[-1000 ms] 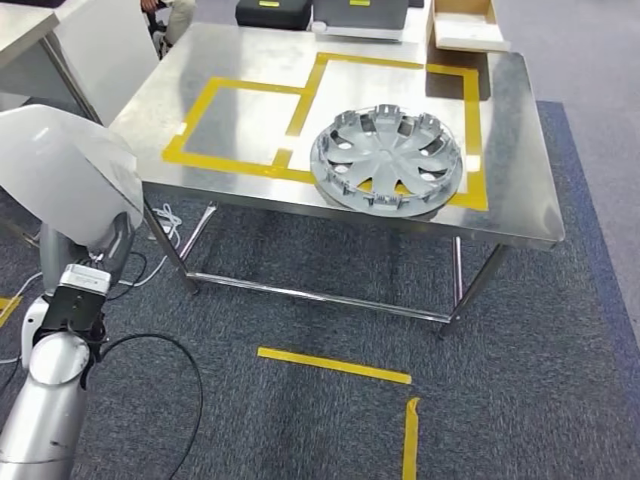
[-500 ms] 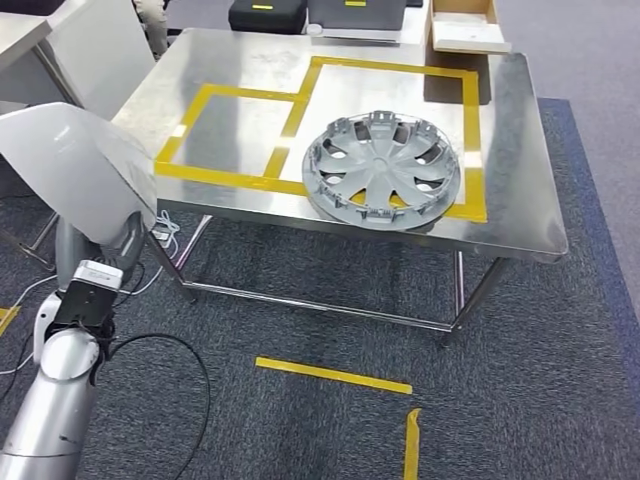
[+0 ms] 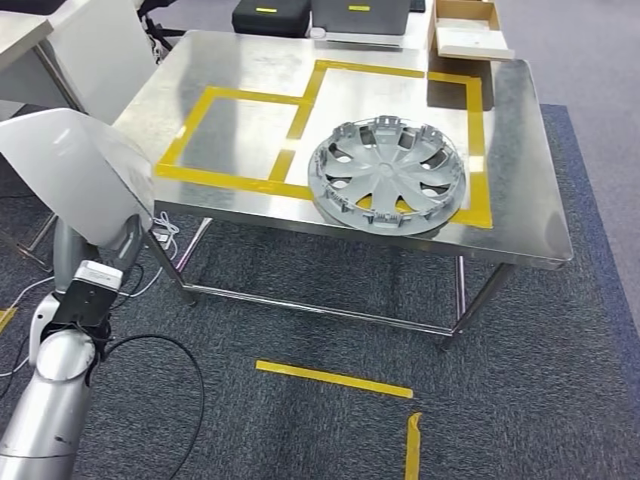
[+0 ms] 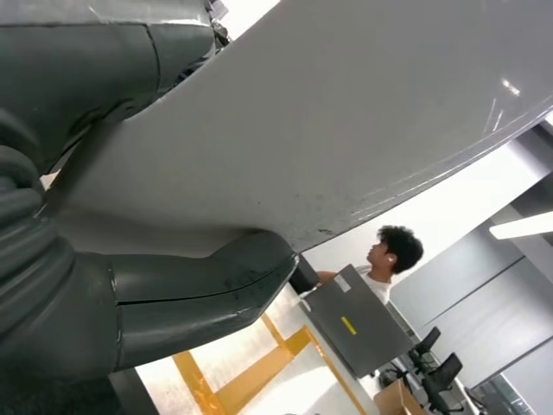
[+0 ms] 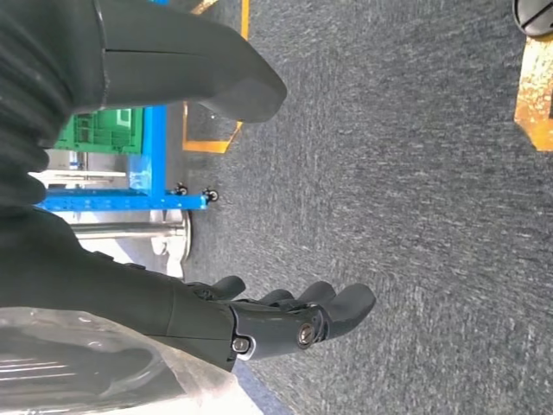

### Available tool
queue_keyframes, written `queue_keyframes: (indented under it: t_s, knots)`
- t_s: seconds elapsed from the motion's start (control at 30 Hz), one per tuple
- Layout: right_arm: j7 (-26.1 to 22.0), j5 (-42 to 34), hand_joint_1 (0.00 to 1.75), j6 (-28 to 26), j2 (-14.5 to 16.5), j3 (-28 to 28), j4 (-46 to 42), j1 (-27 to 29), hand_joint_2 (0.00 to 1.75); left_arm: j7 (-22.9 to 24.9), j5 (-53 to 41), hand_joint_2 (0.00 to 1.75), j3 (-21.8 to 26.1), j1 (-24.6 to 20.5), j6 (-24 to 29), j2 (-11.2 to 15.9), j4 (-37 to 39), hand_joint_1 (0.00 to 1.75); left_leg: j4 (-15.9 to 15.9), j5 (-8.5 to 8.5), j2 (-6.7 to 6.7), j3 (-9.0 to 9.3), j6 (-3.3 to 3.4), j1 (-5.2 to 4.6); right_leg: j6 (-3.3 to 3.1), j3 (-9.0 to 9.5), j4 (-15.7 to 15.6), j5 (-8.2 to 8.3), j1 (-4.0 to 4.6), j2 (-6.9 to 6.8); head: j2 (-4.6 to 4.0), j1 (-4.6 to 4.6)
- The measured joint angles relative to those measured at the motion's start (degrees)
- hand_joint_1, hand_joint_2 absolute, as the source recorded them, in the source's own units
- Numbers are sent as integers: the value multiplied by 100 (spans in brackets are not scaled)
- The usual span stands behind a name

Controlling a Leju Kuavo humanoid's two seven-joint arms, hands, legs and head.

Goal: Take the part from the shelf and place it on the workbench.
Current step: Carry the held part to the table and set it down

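- Head view: the left arm carries a pale grey panel [image 3: 79, 185], the part, raised above worktop height, at the worktop's near left corner. On the worktop, a silver hubcap [image 3: 386, 175] sits in the larger yellow-taped square [image 3: 474, 120]; the smaller taped square [image 3: 226, 130] beside the hubcap looks free, so aim there, keeping the panel above the worktop edge.
- Left wrist view: the left hand [image 4: 123, 285] grips the panel, thumb beneath and fingers above. Keep it level.
- Right wrist view: the right hand [image 5: 261, 324] hangs over carpet [image 5: 404, 173], fingers loosely apart, holding nothing.
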Motion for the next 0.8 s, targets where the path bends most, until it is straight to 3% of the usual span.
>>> queue_keyframes:
  t_s: [0.07, 0.13, 0.17, 0.2, 0.27, 0.33, 0.4, 0.5, 0.57, 0.63, 0.67, 0.7, 0.73, 0.8]
  knots:
    - [-7, -1, 0, 3, 3, -4, 0, -4, 175, 0, 0, 175, 0, -7, 0, -2, 5, 175, -46, 24, 7, 31, 42, 19, 41, -231, 463, -267, -7, 8, 0, 15]
    - [-19, -2, 0, 10, 6, -18, 0, 2, 175, 0, 0, 175, 0, 0, -2, -3, 27, 175, -44, 13, 9, 29, 63, 19, 75, -598, 1187, -565, -15, 7, 0, 23]
    - [-26, -2, 0, 14, 9, -27, 0, 6, 175, 0, 0, 175, 0, 7, -6, -4, 45, 175, -43, 6, 9, 31, 68, 19, 92, -721, 1407, -602, -22, 6, 0, 22]
    - [-30, -1, 0, 19, 11, -37, 0, 11, 175, 0, -1, 175, 0, 12, -11, -4, 63, 175, -41, -2, 5, 35, 69, 20, 108, -744, 1418, -529, -33, 5, 0, 25]
    - [-36, 3, 0, 23, 14, -46, 0, 8, 175, 0, -2, 175, 0, 13, -20, -4, 95, 175, -31, -28, -5, 56, 46, 27, 125, -467, 820, -147, -59, 1, 0, 25]
    - [-39, 4, 0, 25, 17, -49, 0, -7, 175, 0, -4, 175, 1, 7, -22, -3, 115, 175, 6, -74, -15, 64, -15, 13, 109, -108, 135, 73, -66, 6, 0, 22]
    - [-45, 4, 0, 27, 21, -54, 0, -10, 175, 0, -16, 175, 2, 2, -21, -3, 126, 175, 24, -107, -21, 64, -74, 0, 50, 32, -82, 50, -51, 20, 0, 15]
    - [-61, 15, 0, 29, 33, -82, 0, -1, 175, -4, -49, 175, 10, 8, -14, -1, 131, 175, 101, -187, -19, 74, -160, 17, -58, 101, -110, 33, -60, 23, 0, 1]
    - [-78, 31, 0, 27, 40, -95, 0, 3, 175, -10, -60, 175, 28, 16, -4, 15, 132, 175, 568, -412, -14, -116, -223, 32, -123, 180, -126, -1, -77, 19, 0, -24]
    - [-87, 37, 0, 26, 40, -103, 0, 5, 175, -13, -61, 175, 45, 48, 2, 34, 134, 175, 1327, -679, -13, -519, -260, 47, -153, 250, -126, -62, -75, 18, 0, -36]
    - [-90, 37, 0, 25, 40, -108, 0, 7, 175, -13, -61, 175, 52, 72, 2, 42, 136, 175, 1594, -718, -13, -688, -265, 52, -153, 289, -125, -96, -73, 19, 0, -36]
    - [-93, 37, 0, 25, 40, -113, 0, 9, 175, -15, -64, 175, 56, 91, 2, 48, 138, 175, 1664, -646, -13, -770, -259, 54, -150, 335, -125, -133, -72, 21, 0, -36]
    - [-97, 38, 0, 24, 42, -119, 0, 11, 175, -18, -74, 175, 60, 102, 3, 54, 139, 175, 1516, -466, -12, -749, -243, 53, -144, 391, -125, -173, -71, 22, 0, -36]
    - [-104, 39, 0, 25, 47, -128, 0, 9, 175, -33, -102, 175, 73, 106, 4, 74, 139, 175, 825, -7, -8, -495, -187, 41, -117, 492, -130, -263, -69, 22, 0, -35]
